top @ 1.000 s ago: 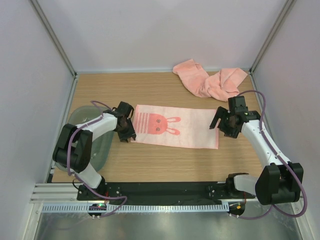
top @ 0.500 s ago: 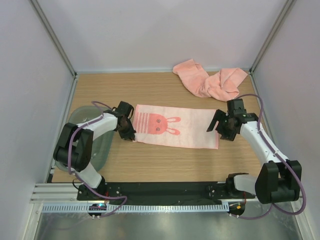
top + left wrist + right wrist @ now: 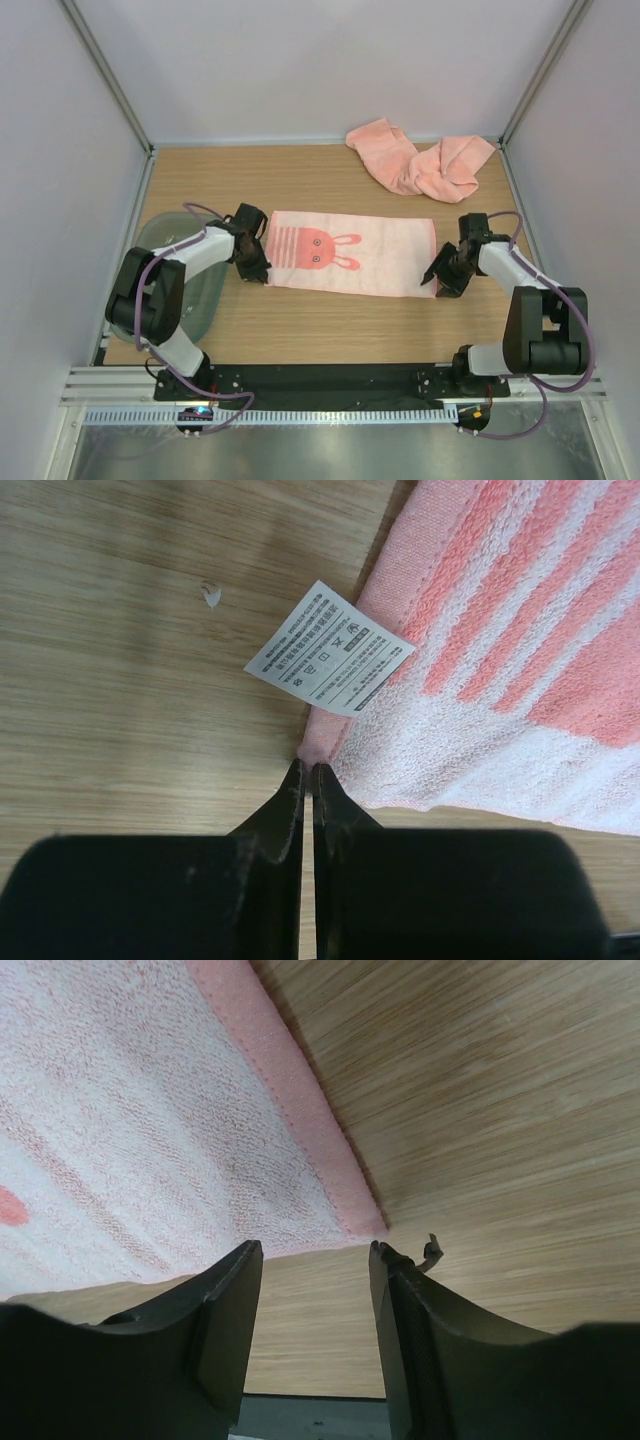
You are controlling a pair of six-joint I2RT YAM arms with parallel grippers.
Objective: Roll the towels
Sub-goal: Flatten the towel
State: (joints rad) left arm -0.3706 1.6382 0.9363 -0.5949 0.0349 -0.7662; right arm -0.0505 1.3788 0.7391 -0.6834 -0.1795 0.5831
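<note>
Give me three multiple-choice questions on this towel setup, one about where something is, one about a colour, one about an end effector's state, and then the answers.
1. Where does the crumpled towel heap lie on the table?
A) near left edge
B) far right corner
C) between the arm bases

2. What colour is the care label on the flat towel?
A) black
B) blue
C) white

3. How is the right end effector?
A) open at the flat towel's near right corner
B) shut on the crumpled towel heap
C) shut on the care label

Answers:
1. B, it sits by the back wall on the right in the top view.
2. C, the left wrist view shows a white tag with dark print.
3. A, its fingers stand apart with the towel corner just ahead of the gap.
</note>
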